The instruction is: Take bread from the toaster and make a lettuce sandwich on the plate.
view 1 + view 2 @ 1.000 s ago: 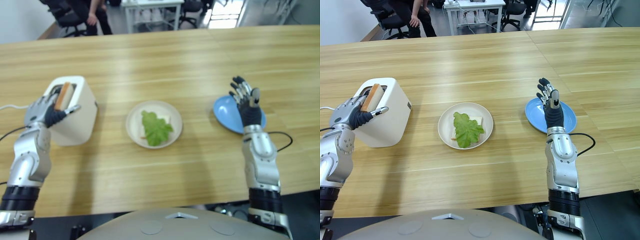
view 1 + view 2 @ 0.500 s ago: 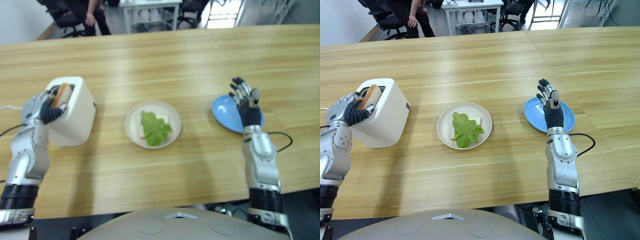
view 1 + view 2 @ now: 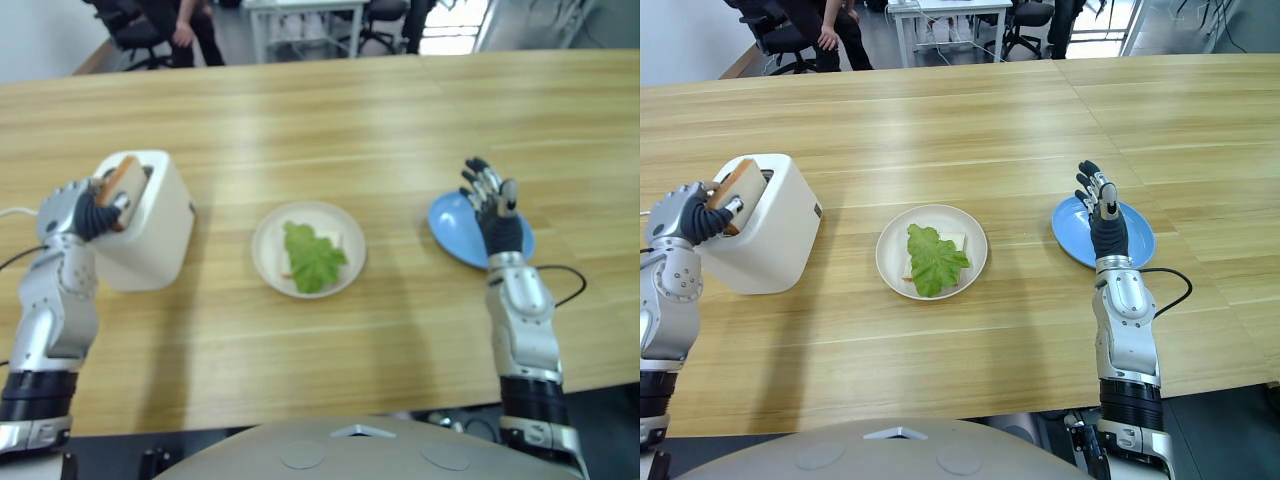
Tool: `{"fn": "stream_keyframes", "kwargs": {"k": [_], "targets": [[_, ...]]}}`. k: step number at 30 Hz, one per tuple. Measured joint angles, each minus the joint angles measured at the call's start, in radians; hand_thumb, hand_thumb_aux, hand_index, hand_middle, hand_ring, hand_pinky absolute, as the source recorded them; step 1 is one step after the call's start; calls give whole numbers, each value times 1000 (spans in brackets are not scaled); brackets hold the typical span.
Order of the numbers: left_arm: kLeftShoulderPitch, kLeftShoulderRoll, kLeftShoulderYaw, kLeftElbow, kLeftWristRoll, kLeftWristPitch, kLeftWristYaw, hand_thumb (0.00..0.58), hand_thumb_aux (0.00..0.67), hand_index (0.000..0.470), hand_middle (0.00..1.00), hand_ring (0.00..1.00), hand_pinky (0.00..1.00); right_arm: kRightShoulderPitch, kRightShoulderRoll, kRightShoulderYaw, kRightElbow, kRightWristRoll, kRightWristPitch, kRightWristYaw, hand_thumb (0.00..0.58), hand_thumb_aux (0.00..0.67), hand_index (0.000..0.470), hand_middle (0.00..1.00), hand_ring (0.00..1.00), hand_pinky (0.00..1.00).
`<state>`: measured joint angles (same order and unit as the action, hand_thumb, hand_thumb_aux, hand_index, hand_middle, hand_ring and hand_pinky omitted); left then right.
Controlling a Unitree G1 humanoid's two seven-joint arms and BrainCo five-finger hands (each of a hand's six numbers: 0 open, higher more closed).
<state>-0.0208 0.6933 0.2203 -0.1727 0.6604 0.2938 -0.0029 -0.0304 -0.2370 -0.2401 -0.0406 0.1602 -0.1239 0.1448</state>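
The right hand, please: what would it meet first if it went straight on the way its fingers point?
Likely the blue plate, lying right beyond the right hand. Depth is unclear, and if the hand passes above it, only bare wooden table follows.

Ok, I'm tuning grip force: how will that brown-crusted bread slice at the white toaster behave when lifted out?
The brown-crusted bread slice is probably stiff: it sticks up tilted from the white toaster without drooping. It looks thin, so likely light; the left hand curled on it might crumble it if squeezed hard.
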Motion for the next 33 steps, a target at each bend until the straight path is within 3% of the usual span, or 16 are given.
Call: {"fn": "stream_keyframes", "kwargs": {"k": [7, 13, 20, 24, 33], "targets": [[-83, 14, 234, -198, -50, -124, 138, 580, 670, 460, 1000, 1000, 1000, 0, 0, 0, 20, -7, -10, 0, 0, 0, 0, 0, 0, 0], [-205, -31, 282, -259, -252, -182, 95, 580, 670, 460, 1000, 1000, 1000, -4, 2, 1, 31, -7, -17, -2, 0, 0, 0, 0, 0, 0], [-299, -206, 59, -223, -494, -186, -69, 580, 670, 460, 1000, 1000, 1000, -12, 5, 2, 41, -7, -22, -3, 0, 0, 0, 0, 0, 0], [-377, -304, -41, -32, -652, -137, -211, 580, 670, 460, 1000, 1000, 1000, -18, 7, 2, 61, -7, -26, -5, 0, 0, 0, 0, 0, 0], [-395, -375, -288, 249, -688, -117, -422, 580, 670, 460, 1000, 1000, 1000, -17, 18, 2, 87, -8, -42, -9, 0, 0, 0, 0, 0, 0]]}}
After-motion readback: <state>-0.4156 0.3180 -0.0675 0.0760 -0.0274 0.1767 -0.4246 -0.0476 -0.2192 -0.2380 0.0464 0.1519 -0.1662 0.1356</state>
